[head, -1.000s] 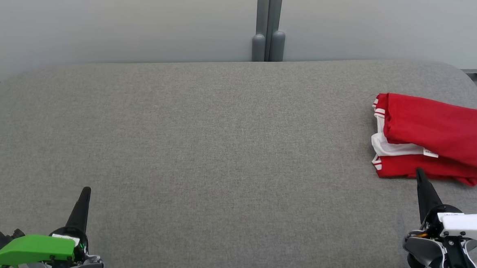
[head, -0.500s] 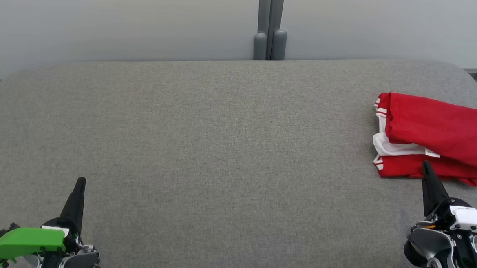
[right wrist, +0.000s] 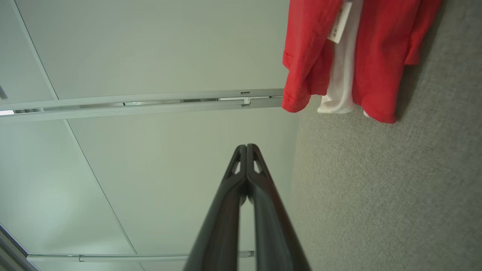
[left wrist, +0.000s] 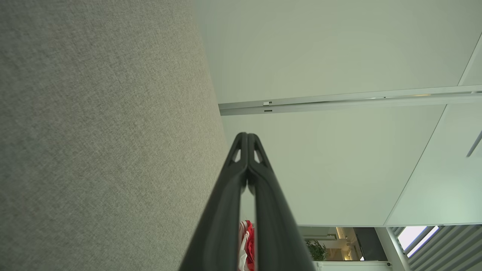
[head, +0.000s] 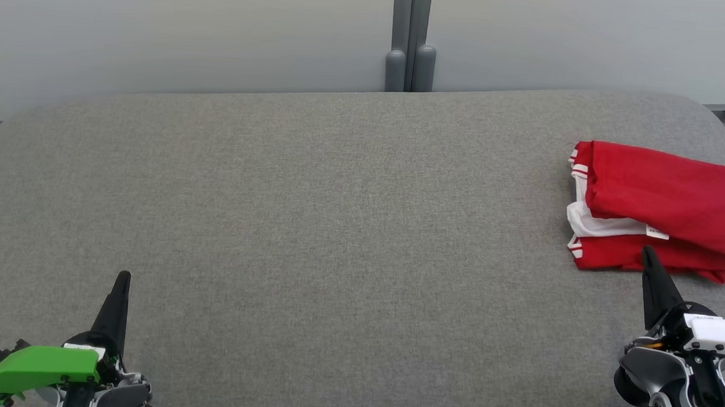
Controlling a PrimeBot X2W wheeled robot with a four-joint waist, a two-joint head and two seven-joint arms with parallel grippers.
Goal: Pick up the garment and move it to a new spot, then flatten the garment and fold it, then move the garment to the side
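Head view: arms come to rest, folded garment set off to the right

The right gripper (head: 649,257) has its two dark fingers pressed tight together with nothing between them. The right wrist view shows the same: tips meeting, no cloth caught. Over the last second it crept a little forward towards the cloth, then stopped; in the last half second it has not stirred. From the head its tip overlaps the near red hem, but the wrist view shows pale wall between the tip and the cloth, so it is held clear of it.

The left gripper (head: 122,279) is likewise closed flat on itself and empty, low at the near left, well apart from the cloth. It too shifted slightly and then held.

The garment (head: 667,188), red with white trim and a small white label (head: 656,232), lies folded in a compact stack at the far right of the grey cushion (head: 336,227), partly running off the picture's right edge. It has not moved; its small shift across the picture matches that of the post (head: 411,38) on the wall behind, so the camera turned.

With both arms idle and the stack lying aside, the task looks finished, or very nearly so.
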